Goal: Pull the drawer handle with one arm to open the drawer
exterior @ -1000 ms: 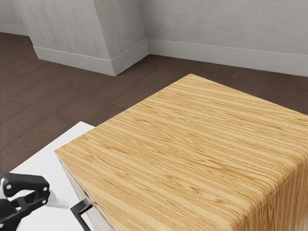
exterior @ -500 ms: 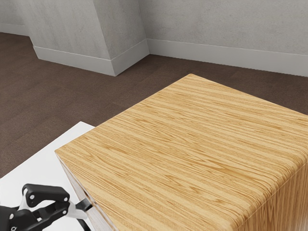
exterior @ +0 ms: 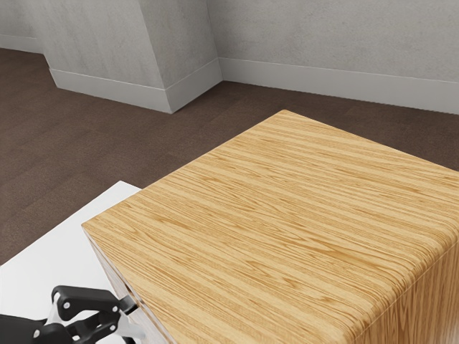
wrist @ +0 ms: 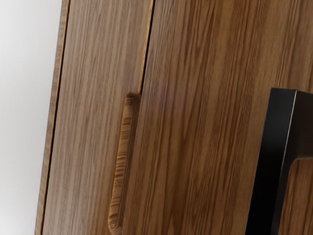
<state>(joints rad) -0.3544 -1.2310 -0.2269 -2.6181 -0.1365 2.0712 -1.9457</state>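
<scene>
Since the wooden cabinet (exterior: 287, 215) stands on the white tabletop (exterior: 57, 244) with its front toward the arm, you work at that face, low at the exterior view's left. The drawer front (wrist: 205, 98) looks flush, so I judge the pull not yet begun. The black drawer handle (wrist: 275, 171) is a straight bar lying along the front, parallel to the panel seam. Your tool (exterior: 120, 320) sits right at the cabinet's front by the handle. You cannot tell whether it is apart or together. The pull should go straight away from the front, back over the tabletop.
</scene>
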